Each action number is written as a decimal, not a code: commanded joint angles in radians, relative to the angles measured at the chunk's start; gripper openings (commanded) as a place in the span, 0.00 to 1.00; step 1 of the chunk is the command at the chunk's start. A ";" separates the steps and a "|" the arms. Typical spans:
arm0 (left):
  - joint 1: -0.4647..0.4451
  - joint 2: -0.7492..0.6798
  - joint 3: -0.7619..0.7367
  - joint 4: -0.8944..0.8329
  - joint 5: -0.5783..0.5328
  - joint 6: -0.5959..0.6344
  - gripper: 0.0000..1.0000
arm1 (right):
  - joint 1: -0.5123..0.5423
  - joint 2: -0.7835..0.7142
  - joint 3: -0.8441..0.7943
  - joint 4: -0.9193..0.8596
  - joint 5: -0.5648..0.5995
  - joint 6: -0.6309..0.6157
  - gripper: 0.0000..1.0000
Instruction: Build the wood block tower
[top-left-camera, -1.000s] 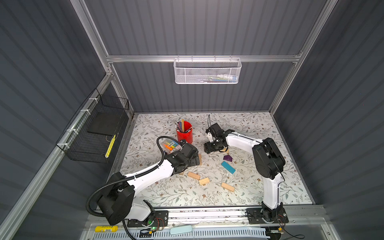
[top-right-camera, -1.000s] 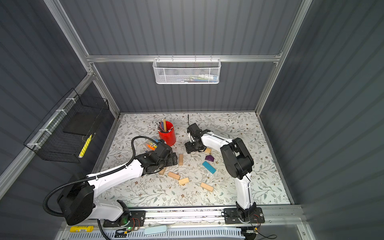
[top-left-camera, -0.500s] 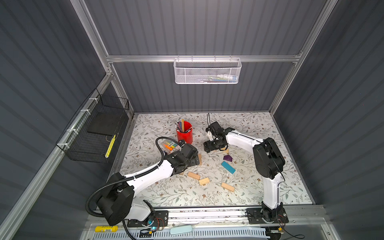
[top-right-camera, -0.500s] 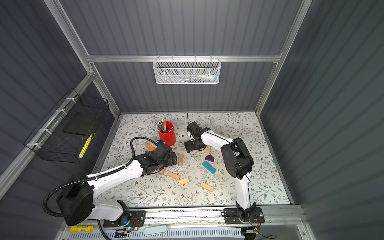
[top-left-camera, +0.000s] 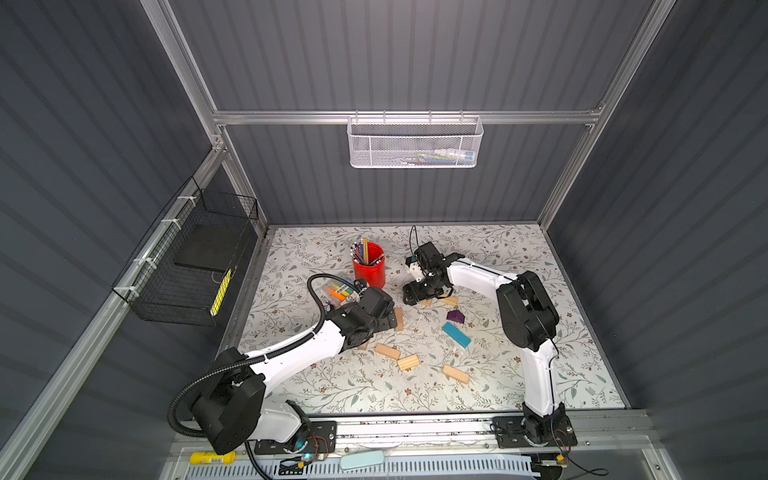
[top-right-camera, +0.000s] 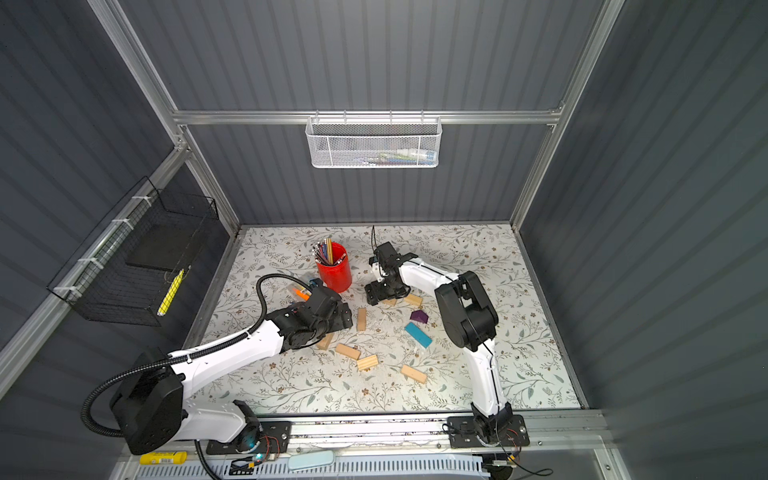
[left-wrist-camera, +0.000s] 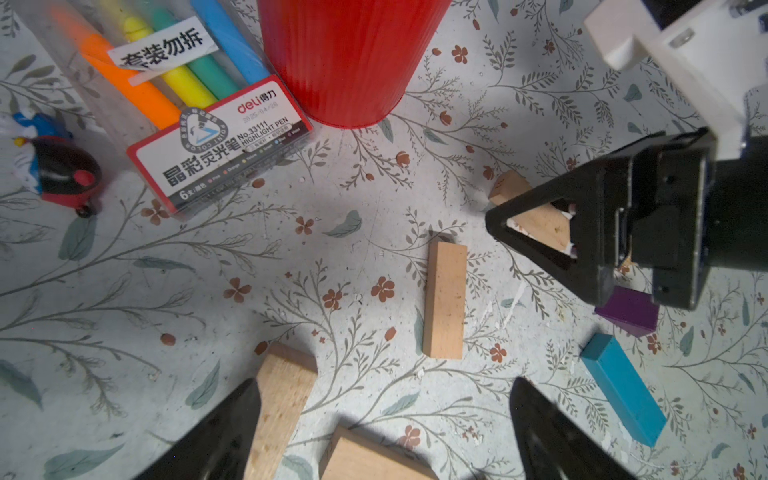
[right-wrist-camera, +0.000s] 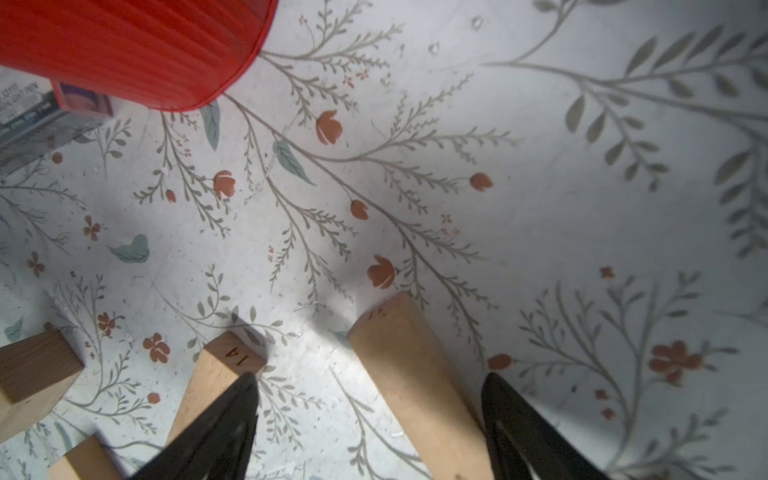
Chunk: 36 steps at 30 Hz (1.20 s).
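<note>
Wood blocks (top-left-camera: 387, 351) lie scattered on floral table (top-left-camera: 519, 253) around left gripper (left-wrist-camera: 384, 382) and right gripper (right-wrist-camera: 370, 376), both spread wide; grey ribbed walls (top-left-camera: 374, 62) enclose.

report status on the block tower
Left gripper open, empty; right gripper open over a block. Blocks scattered, no tower yet. Red cup close by.

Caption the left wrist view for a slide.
Open left gripper above loose tan wood blocks, with red cup and highlighter pack beyond.
</note>
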<state>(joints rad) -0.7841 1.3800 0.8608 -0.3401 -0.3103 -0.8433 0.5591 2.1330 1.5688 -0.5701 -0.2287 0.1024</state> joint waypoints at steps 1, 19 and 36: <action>0.005 -0.027 -0.014 -0.025 -0.018 -0.008 0.94 | 0.005 -0.037 -0.049 -0.022 -0.024 0.001 0.79; 0.011 -0.024 -0.025 -0.009 -0.013 -0.015 0.94 | 0.049 -0.061 -0.113 0.002 0.184 0.096 0.54; 0.039 -0.021 -0.035 0.026 0.037 -0.007 0.91 | 0.095 -0.117 -0.198 0.034 0.149 0.244 0.30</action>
<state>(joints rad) -0.7559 1.3712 0.8383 -0.3271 -0.2939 -0.8501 0.6346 2.0438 1.4067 -0.5171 -0.0616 0.2710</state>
